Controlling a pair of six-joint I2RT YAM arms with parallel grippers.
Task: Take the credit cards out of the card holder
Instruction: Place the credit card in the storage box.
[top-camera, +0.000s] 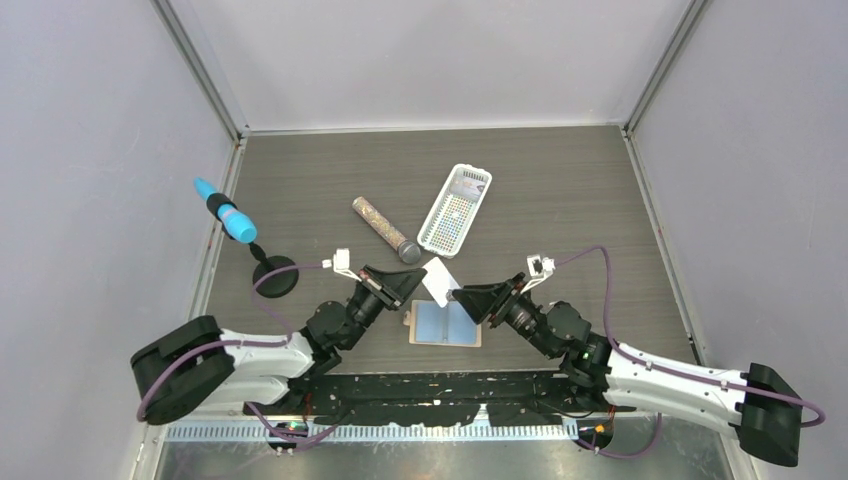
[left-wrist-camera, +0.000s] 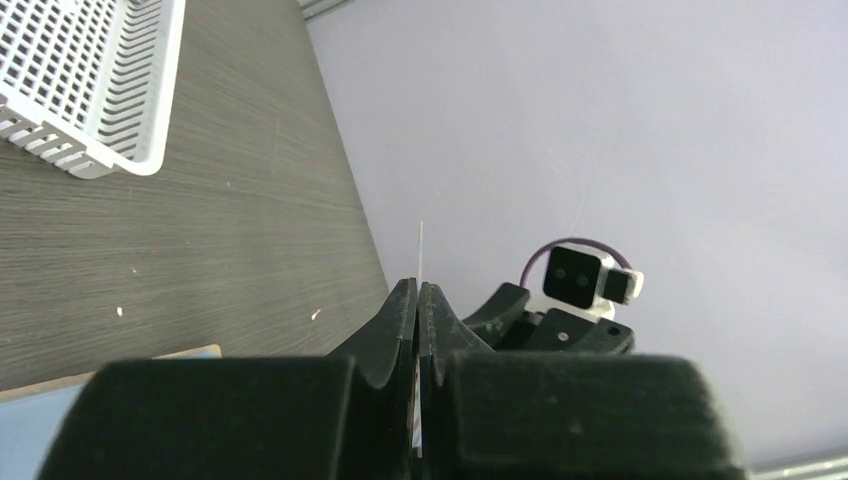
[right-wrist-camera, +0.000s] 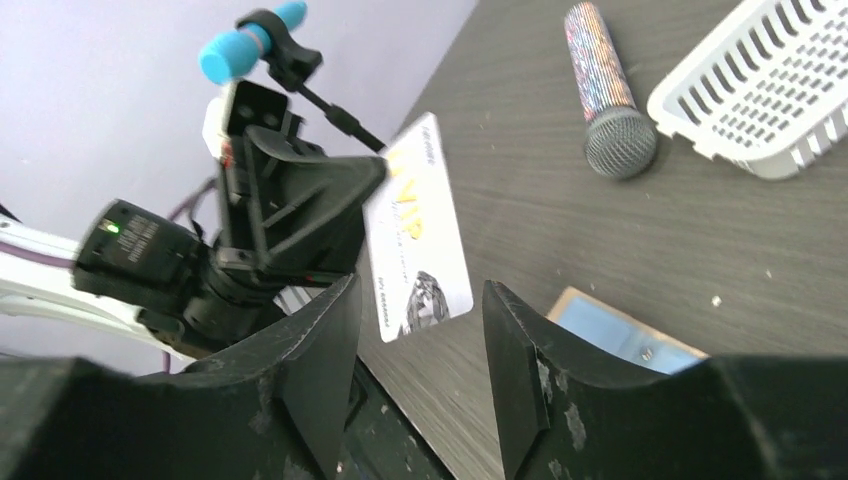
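The card holder (top-camera: 446, 326) lies open on the table between the two arms, tan-edged with a shiny blue inside (right-wrist-camera: 620, 335). My left gripper (top-camera: 424, 278) is shut on one credit card (top-camera: 438, 283), holding it up in the air above the holder's far edge. The card (right-wrist-camera: 418, 230) is white with gold lettering and a dark picture. In the left wrist view it shows only edge-on (left-wrist-camera: 421, 250) between the pressed jaws (left-wrist-camera: 417, 291). My right gripper (top-camera: 456, 296) (right-wrist-camera: 420, 325) is open, with the card's lower edge just ahead of its gap and not touching it.
A glittery tube with a grey mesh end (top-camera: 385, 230) (right-wrist-camera: 605, 85) lies behind the holder. A white slotted basket (top-camera: 455, 209) (left-wrist-camera: 90, 80) sits beside it to the right. A black stand with a blue-tipped object (top-camera: 225, 215) is at the left wall.
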